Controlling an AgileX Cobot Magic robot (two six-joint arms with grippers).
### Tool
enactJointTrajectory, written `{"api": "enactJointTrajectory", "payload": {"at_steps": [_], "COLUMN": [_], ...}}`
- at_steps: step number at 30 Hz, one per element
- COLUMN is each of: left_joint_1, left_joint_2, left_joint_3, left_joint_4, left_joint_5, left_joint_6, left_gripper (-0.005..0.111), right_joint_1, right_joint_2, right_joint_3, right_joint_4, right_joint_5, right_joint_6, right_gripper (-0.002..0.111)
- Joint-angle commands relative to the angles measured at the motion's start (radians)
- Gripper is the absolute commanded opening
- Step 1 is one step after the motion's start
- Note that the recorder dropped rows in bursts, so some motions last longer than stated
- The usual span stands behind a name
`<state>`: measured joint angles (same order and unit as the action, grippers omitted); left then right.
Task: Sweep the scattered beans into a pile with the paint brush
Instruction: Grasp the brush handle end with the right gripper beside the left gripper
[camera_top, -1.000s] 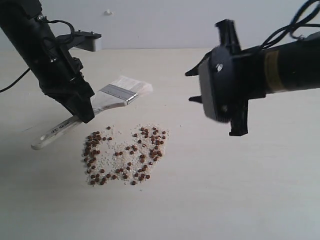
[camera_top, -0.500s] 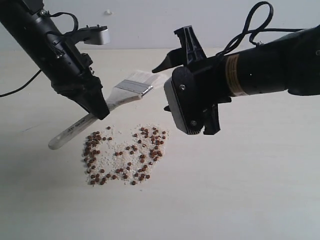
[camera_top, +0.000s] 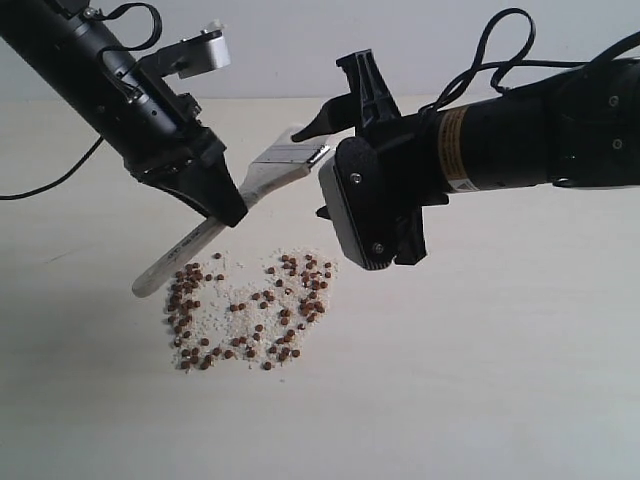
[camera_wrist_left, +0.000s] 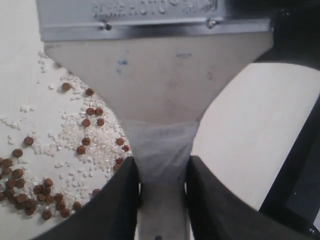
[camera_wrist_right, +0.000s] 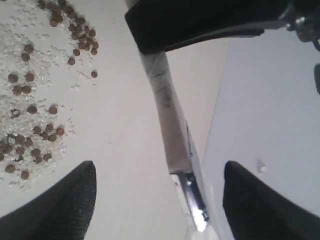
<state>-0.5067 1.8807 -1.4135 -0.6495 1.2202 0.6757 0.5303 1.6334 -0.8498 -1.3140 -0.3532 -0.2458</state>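
Note:
The paint brush (camera_top: 268, 172) is held tilted over the table, with my left gripper (camera_top: 228, 208) shut on its pale wooden handle (camera_wrist_left: 161, 130). The silver ferrule (camera_wrist_left: 155, 22) is on the raised end. My right gripper (camera_top: 328, 108) stands open at the brush head. In the right wrist view the ferrule (camera_wrist_right: 194, 197) lies edge-on between the two black fingertips (camera_wrist_right: 75, 192) without touching them. The bristles are mostly hidden behind that gripper. The reddish-brown beans (camera_top: 250, 308) lie with pale grains in a loose, wide patch rather than a tight pile, under the handle end (camera_top: 150, 278).
The pale table (camera_top: 480, 380) stretches bare to the right and front of the patch. A grey wall (camera_top: 280, 40) rises behind it. The right arm's thick black body (camera_top: 520, 130) and its cable hang over the table's right half.
My left gripper has carried the brush up and to the right. The right gripper has swung left to the brush head and opened wider. The beans have not moved.

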Motion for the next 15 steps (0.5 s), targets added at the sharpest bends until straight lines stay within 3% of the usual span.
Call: {"api": "enactJointTrajectory", "payload": {"at_steps": [1, 8, 15], "left_joint_1": [-0.038, -0.106, -0.114], "left_joint_2": [-0.008, -0.008, -0.008], "left_joint_3": [-0.008, -0.008, -0.008], "left_joint_4": [0.002, 0.016, 0.010], "left_joint_5": [0.001, 0.001, 0.001], "left_joint_6": [0.001, 0.000, -0.003], "left_gripper": [0.000, 0.000, 0.000], "right_joint_1": [0.004, 0.004, 0.004], "right_joint_2": [0.009, 0.009, 0.009], "right_joint_3": [-0.005, -0.005, -0.005], "right_joint_4": [0.008, 0.008, 0.008], "right_joint_5": [0.007, 0.010, 0.014], "right_joint_6": [-0.038, -0.041, -0.037], "right_gripper": [0.067, 0.066, 0.059]}}
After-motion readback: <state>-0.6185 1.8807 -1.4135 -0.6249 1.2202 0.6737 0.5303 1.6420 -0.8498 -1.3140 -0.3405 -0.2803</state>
